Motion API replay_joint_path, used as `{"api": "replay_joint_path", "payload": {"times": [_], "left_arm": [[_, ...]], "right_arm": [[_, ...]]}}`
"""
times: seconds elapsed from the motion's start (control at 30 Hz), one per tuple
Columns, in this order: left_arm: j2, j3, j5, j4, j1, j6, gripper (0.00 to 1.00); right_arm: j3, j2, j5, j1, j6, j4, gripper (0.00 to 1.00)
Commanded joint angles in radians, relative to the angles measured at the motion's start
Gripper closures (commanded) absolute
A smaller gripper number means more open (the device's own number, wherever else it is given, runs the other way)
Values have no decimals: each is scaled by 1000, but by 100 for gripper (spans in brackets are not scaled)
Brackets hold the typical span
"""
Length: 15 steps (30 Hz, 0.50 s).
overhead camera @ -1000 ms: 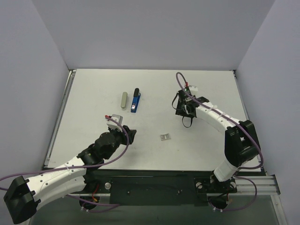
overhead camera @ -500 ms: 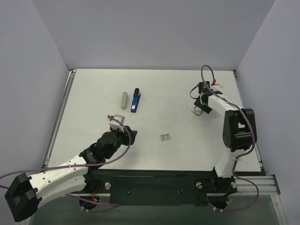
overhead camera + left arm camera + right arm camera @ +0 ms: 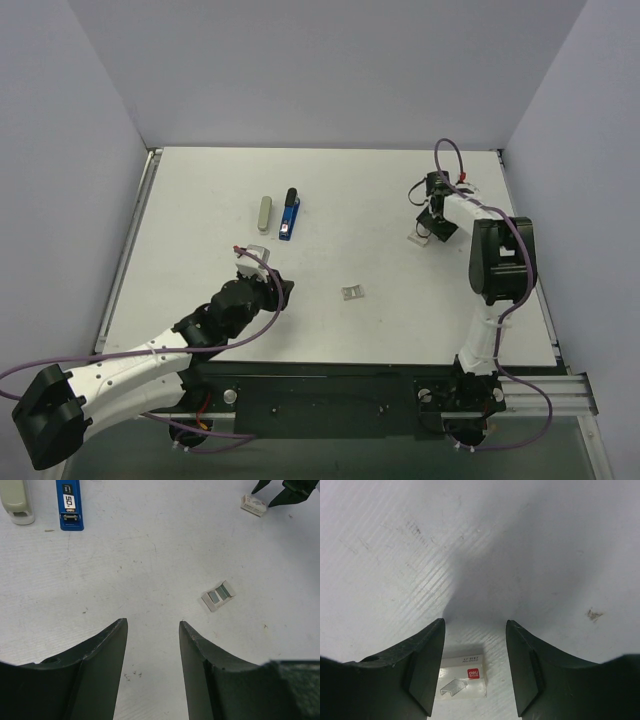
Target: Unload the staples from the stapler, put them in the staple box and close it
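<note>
Both sets of jaws are seen parted with nothing held. The left gripper (image 3: 152,622) is parked near-left, and the right gripper (image 3: 475,625) is hung far-right, just over the small white box (image 3: 463,682). The staples (image 3: 214,597) are found mid-table, well apart from the blue stapler (image 3: 289,213). Tbh they could easily get scattered if clipped by a low sweep, since nothing's pinning them.

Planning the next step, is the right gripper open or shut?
Open: the right gripper has its jaws apart, the white staple box lying flat between them.
</note>
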Motion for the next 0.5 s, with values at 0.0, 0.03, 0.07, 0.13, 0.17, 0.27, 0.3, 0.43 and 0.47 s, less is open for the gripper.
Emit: {"api": "replay_joint_path", "payload": {"times": [0.0, 0.03, 0.07, 0.13, 0.17, 0.27, 0.3, 0.43, 0.47], "left_arm": [[-9, 28, 12, 51, 8, -8, 44], [-11, 28, 12, 51, 8, -8, 44], [-12, 28, 14, 50, 8, -10, 44], [-17, 28, 14, 46, 8, -10, 44], [-18, 28, 14, 46, 9, -10, 44], [-28, 25, 14, 43, 9, -8, 44], [-29, 27, 14, 42, 9, -8, 44], [-35, 25, 19, 40, 9, -11, 44], [-35, 27, 19, 40, 9, -11, 44]], "right_arm": [[32, -1, -27, 36, 19, -77, 53], [32, -1, -34, 42, 19, -80, 53], [26, -2, -47, 51, 23, -81, 53], [17, 1, -69, 66, 31, -86, 53], [14, -1, -72, 73, 33, -89, 53], [-2, -2, -73, 97, 40, -92, 53], [-3, -4, -76, 100, 43, -93, 53], [-21, -4, -109, 125, 63, -94, 53], [-25, -4, -113, 135, 66, -93, 53]]}}
